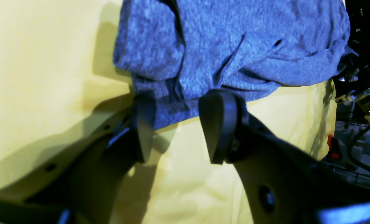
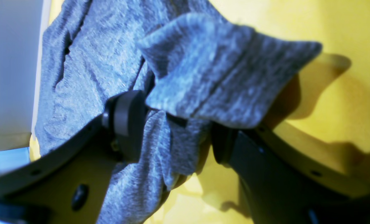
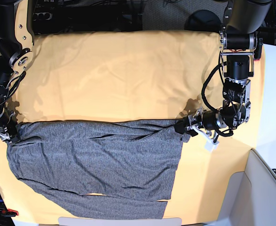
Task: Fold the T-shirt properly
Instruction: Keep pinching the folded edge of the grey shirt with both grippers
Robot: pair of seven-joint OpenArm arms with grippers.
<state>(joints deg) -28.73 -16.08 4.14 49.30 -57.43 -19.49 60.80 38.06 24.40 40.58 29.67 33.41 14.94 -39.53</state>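
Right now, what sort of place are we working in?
Probably a robotics lab or test bench: a table draped in a yellow-orange cloth sheet, cable bundles and dark equipment behind it, and a heathered dark-grey knit T-shirt laid out for folding.

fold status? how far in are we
Done: the T-shirt lies spread on the yellow cloth, its upper edge apparently doubled over. In hand: right gripper has fabric bunched between its fingers; left gripper stands open at the shirt's corner. Left: nearly all folding; no compact stack yet.
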